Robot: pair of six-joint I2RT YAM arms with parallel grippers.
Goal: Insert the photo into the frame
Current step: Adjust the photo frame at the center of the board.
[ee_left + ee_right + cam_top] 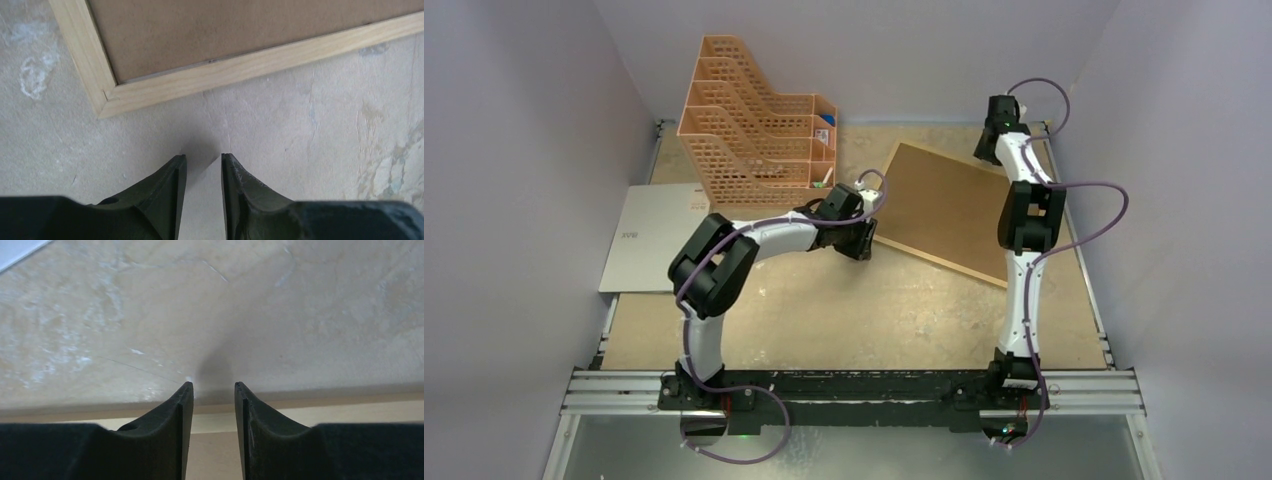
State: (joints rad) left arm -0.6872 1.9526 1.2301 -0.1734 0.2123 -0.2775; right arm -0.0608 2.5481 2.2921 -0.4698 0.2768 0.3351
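On the right half of the table (310,145) the frame (250,66) lies face down and tilted, with the brown backing board (250,25) seated inside its wood rim. We take it that it lies this way because the back is the side that gets loaded. The photo we cannot find in any view (it may sit under the board, but nothing shows it).

The left gripper (204,157) sits just off the frame's near-left corner. Its jaws are partly apart, with only bare table between them. We judge it is placed there to steady or nudge that corner.

The right gripper (213,386) is over the far rim, also partly apart and holding nothing, probably to hold down the opposite side.

The orange file organizer (749,130) and a pale sheet (654,240) lie well apart, to the left.
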